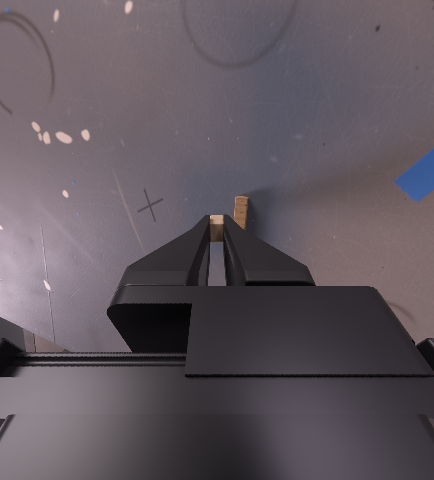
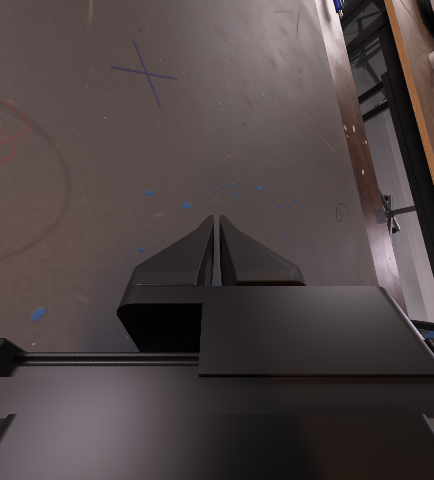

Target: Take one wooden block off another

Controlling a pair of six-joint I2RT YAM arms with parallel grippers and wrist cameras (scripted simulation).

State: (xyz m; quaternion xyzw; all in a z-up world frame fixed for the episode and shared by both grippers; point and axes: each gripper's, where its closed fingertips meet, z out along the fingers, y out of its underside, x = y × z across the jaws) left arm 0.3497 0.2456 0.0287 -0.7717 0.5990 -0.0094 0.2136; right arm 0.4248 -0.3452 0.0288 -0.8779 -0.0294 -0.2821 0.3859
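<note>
Between left gripper (image 1: 216, 216) fingertips — pale block (image 1: 216, 228), clamped

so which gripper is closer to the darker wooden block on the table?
Left. The left gripper is shut on the pale block, with the darker wooden block just beyond its right finger. The right gripper is shut and empty over bare table; no block shows in its view.

Matte black all over: the left gripper (image 1: 216, 218) has two tapering, wedge-shaped fingers on a broad flat body with a rail across it. The right gripper (image 2: 217, 217) looks identical, same smooth black wedges and rail.
</note>
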